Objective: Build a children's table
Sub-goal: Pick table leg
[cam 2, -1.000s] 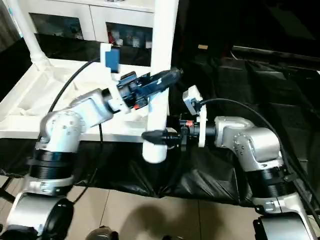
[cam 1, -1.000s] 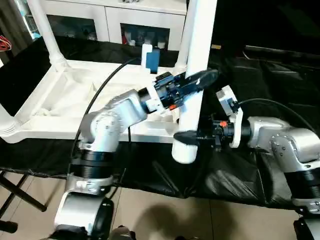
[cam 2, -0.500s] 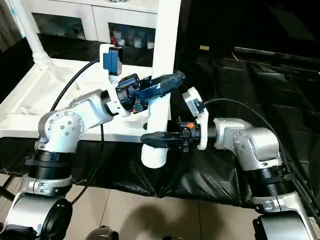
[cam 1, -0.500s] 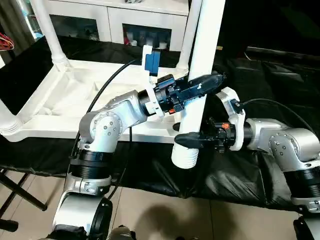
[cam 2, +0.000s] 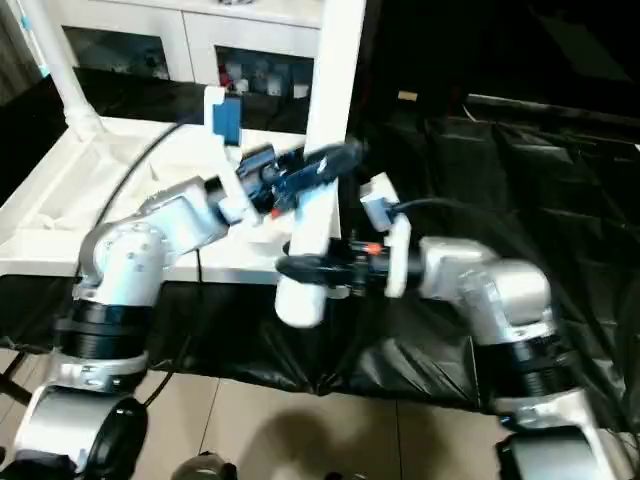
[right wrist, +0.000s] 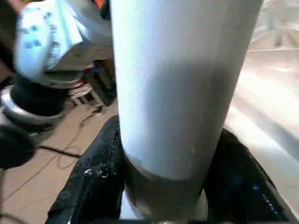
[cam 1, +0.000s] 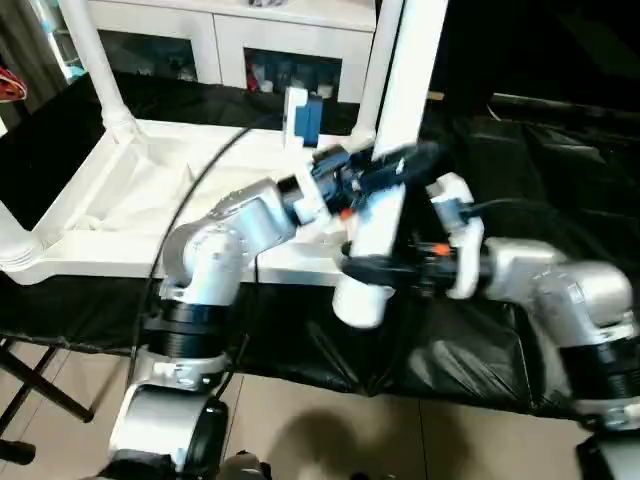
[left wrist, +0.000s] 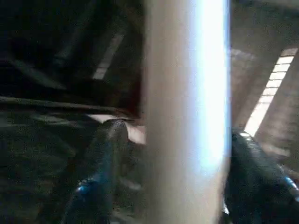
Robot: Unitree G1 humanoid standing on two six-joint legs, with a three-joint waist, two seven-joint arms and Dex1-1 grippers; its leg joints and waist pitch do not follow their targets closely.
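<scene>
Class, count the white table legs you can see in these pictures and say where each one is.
4. One leg is between both grippers, off the table's near edge. Three stand in corner sockets: far left, near left, far right, partly hidden behind the held leg.

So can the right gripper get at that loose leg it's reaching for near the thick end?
Probably yes: the right gripper already has a finger on each side of the leg, with nothing between.
</scene>
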